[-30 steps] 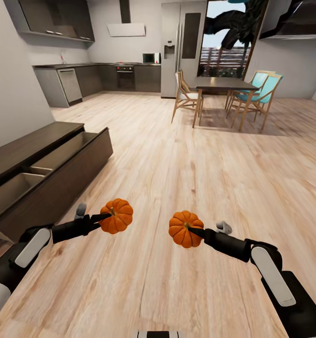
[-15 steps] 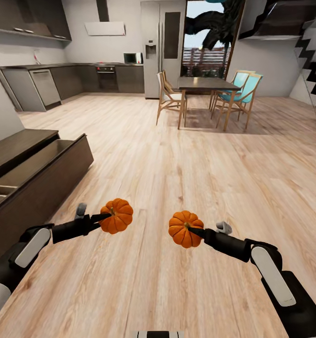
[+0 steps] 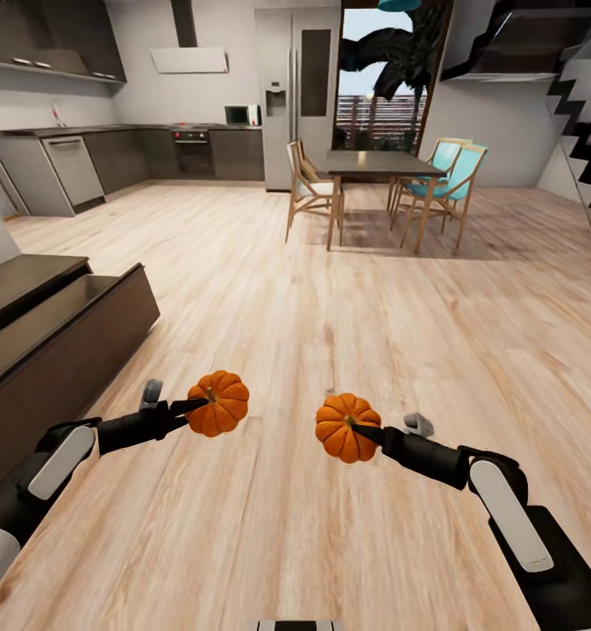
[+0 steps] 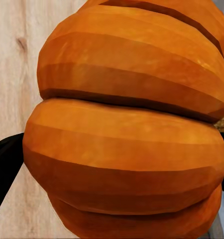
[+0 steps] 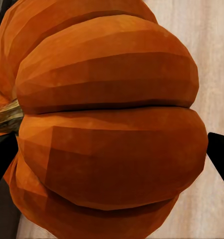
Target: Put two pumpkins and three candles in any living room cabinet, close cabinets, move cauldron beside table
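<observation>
Beside the open cabinet (image 3: 63, 337), claws (image 3: 193, 405) (image 3: 366, 431) clamp pumpkins (image 3: 218, 403) (image 3: 344, 427).

Two small ribbed orange pumpkins, one (image 3: 218, 403) left, one (image 3: 346, 427) right, held off floor; dark brown wood cabinet (image 3: 59, 350) open at left.

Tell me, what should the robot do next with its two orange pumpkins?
Probably turn left toward the low dark brown wood cabinet, whose open drawer sits at the left edge. Each gripper, left and right, holds a ribbed orange pumpkin over bare floor.
</observation>
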